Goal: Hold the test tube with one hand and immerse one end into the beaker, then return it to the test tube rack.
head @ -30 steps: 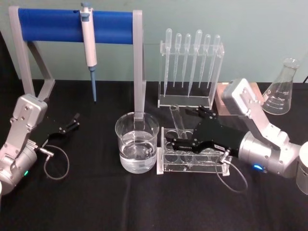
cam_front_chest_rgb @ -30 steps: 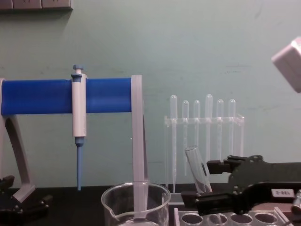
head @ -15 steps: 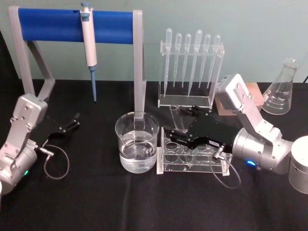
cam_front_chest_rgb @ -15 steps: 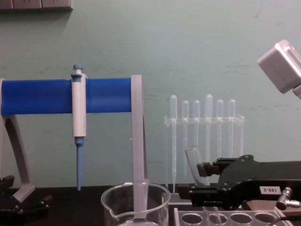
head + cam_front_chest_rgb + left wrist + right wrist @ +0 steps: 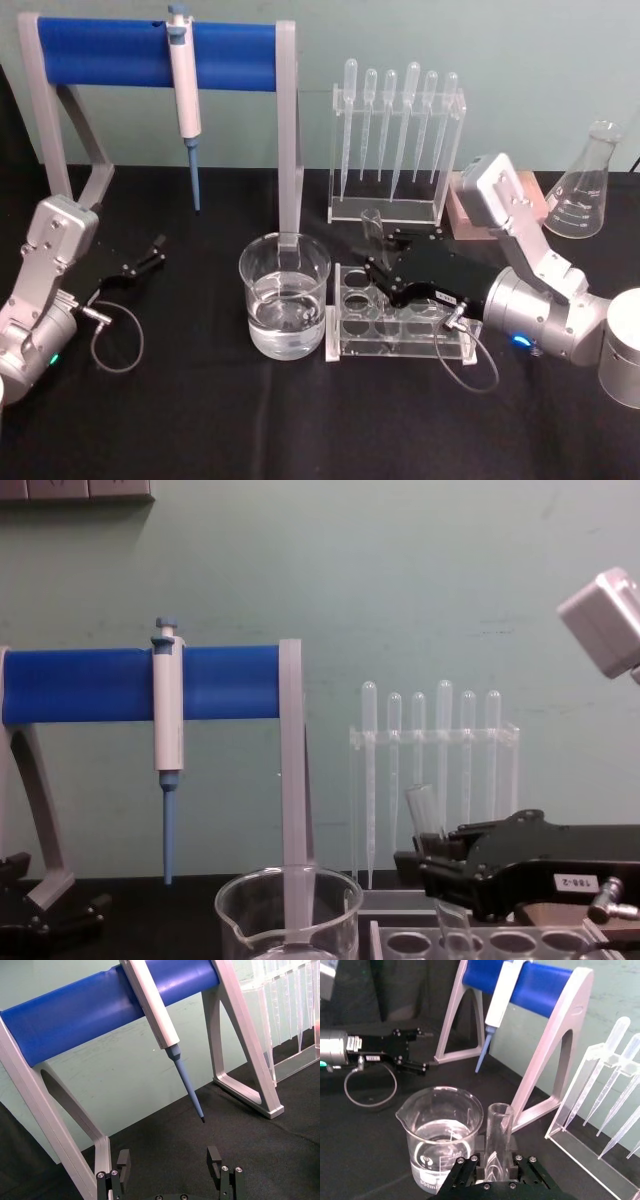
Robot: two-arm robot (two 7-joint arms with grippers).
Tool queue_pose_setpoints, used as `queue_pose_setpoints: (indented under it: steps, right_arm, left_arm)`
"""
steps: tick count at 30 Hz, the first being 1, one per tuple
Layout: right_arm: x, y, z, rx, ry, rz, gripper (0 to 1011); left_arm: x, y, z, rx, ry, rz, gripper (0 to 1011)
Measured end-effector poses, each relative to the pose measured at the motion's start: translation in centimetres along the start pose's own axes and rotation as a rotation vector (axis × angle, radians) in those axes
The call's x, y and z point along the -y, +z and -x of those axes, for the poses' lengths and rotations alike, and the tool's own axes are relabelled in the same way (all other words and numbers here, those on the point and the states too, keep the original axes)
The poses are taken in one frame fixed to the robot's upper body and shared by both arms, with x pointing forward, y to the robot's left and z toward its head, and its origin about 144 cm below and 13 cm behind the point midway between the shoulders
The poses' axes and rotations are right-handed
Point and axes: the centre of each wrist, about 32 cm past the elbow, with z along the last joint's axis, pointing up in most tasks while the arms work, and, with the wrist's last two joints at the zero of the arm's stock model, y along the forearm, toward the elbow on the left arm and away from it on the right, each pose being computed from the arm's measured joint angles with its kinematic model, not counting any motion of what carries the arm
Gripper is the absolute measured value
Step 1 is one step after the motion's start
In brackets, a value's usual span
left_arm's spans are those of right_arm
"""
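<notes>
The clear glass test tube [image 5: 374, 235] stands with its long axis near vertical, open rim up and tipped slightly toward the wide clear glass beaker [image 5: 285, 295] of water. Its rounded end points down into the left end of the clear acrylic test tube rack [image 5: 400, 340] on the black worktop [image 5: 200, 420]. The black two-fingered right pincer [image 5: 380, 268] is clamped on the tube's middle, whereas a second ago its fingers stood apart around a tube that leaned further over. The left pincer [image 5: 154, 252] lies at the worktop's left, fingers spread and empty.
</notes>
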Motion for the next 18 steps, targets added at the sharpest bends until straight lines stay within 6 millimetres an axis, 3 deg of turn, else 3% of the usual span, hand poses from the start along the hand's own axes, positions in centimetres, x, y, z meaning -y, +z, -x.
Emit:
queue_pose_setpoints:
  steps: [18]
  right_arm:
    - [3.0, 2.9, 1.5, -0.098, -0.122, -0.224, 228]
  left_arm:
    - [0.0, 0.0, 0.0, 0.0, 0.0, 0.0, 1000]
